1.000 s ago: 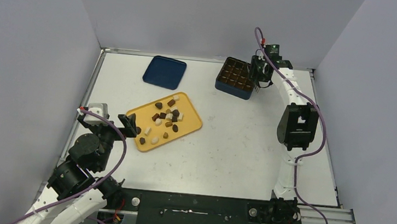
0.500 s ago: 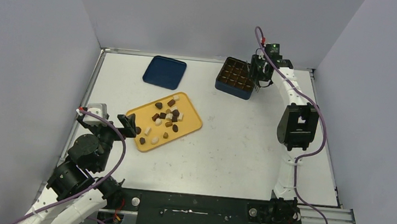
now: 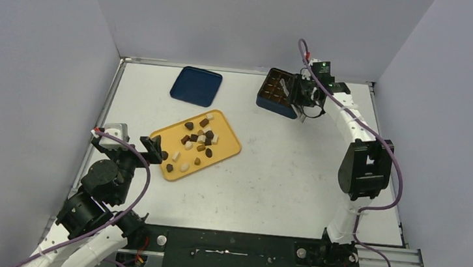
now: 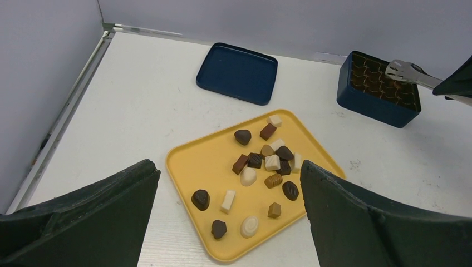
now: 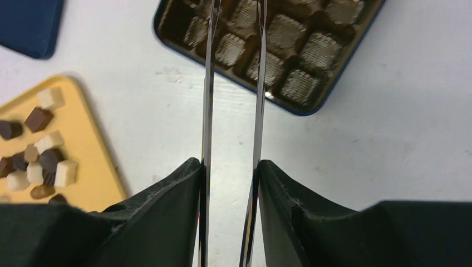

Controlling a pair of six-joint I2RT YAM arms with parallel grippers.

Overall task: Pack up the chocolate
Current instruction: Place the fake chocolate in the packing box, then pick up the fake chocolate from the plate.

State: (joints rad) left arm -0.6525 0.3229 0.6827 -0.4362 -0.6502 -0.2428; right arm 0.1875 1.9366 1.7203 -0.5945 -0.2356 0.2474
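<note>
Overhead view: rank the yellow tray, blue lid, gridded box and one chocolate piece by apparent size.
1. yellow tray
2-3. blue lid and gridded box look alike; the box stands taller, nearer the camera, so unranked
4. chocolate piece, by far smallest

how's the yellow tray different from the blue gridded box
The yellow tray is shallow and holds loose chocolates; the blue box is deep-walled, gridded, its visible cells empty. The tray is wider than the box. Both are rounded rectangles.
</note>
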